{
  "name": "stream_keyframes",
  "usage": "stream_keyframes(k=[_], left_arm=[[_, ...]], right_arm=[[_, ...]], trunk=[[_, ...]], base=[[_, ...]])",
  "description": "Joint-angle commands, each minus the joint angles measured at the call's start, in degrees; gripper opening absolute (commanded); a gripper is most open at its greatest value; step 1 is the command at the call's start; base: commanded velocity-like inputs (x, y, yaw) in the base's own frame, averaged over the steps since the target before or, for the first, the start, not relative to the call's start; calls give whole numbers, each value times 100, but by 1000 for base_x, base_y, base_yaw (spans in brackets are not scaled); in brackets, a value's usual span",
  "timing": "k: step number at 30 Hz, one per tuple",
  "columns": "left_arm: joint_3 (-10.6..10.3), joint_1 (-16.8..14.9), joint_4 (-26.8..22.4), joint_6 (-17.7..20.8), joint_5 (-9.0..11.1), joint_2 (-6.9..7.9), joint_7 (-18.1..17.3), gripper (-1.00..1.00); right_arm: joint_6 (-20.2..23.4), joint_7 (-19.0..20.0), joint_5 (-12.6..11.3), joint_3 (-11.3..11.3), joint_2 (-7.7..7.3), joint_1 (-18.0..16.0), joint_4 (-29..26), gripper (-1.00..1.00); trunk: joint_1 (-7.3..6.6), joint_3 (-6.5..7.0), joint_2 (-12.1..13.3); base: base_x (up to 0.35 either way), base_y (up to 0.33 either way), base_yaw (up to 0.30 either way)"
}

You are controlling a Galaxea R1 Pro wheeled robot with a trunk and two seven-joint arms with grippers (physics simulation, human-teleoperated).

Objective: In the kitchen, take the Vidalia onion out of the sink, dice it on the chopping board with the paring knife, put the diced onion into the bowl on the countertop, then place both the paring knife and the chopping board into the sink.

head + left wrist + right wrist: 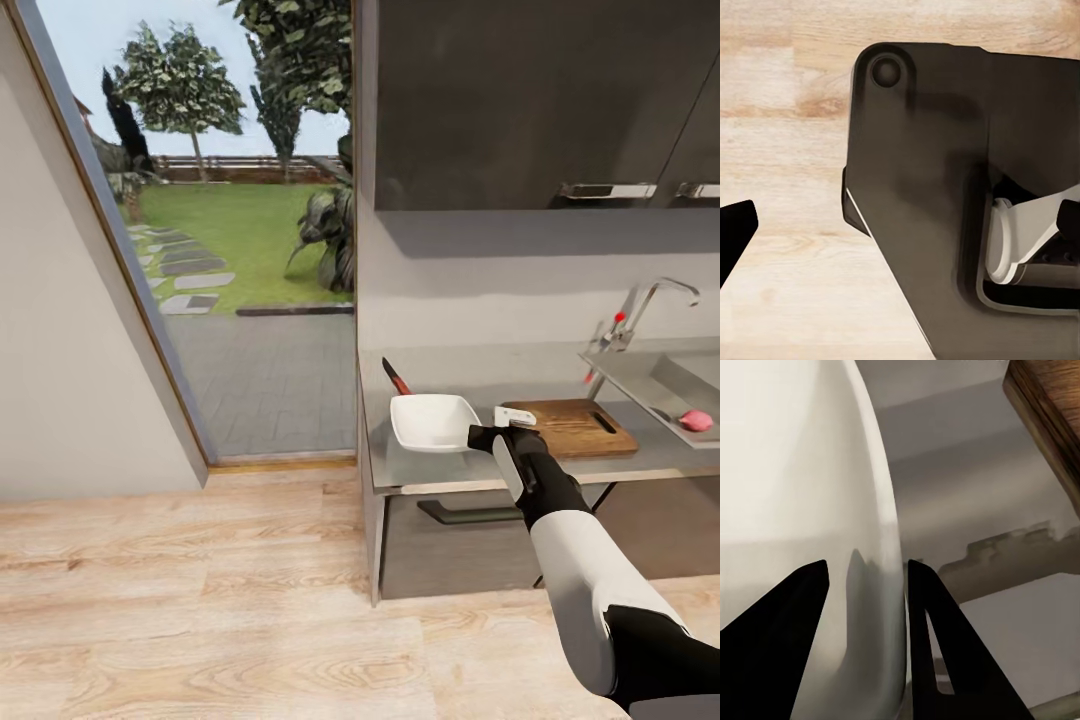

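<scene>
The white bowl (pixel 432 420) sits at the left end of the grey countertop (pixel 450 468). My right gripper (pixel 486 428) is at the bowl's right edge. In the right wrist view the bowl (pixel 795 472) has its rim pinched between the two dark fingers of the right gripper (pixel 866 577). The wooden chopping board (pixel 575 425) lies just right of the bowl, and its corner (pixel 1050 412) is close by. Behind the bowl, the red-handled paring knife (pixel 396 377) rests on the counter. In the sink (pixel 660 385) at the right lies the pinkish Vidalia onion (pixel 696 420). My left gripper (pixel 904 221) hangs open over the floor.
A chrome tap (pixel 655 300) with a red knob stands behind the sink. Dark wall cabinets (pixel 540 100) hang above the counter, and a bar handle (pixel 465 513) is on the cabinet below. Left of the counter a doorway (pixel 240 300) opens onto a garden. The wood floor (pixel 200 600) lies in front.
</scene>
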Motion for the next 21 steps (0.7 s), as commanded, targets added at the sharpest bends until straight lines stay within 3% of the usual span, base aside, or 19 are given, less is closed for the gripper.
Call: stream_keyframes(k=[1, 9, 21], left_arm=[[2, 3, -10, -5, 28, -1, -3, 100], [1, 3, -10, -5, 28, 0, -5, 100], [2, 3, -10, -5, 28, -1, -4, 100]], right_arm=[[24, -21, -20, -15, 6, -5, -8, -100], [25, -21, -20, -8, 12, -5, -8, -100], [32, -13, -20, -7, 20, -5, -8, -100]], trunk=[[4, -11, -12], [4, -11, -12], [4, -11, -12]], base=[[31, 0, 0], [177, 36, 0], [23, 4, 0]])
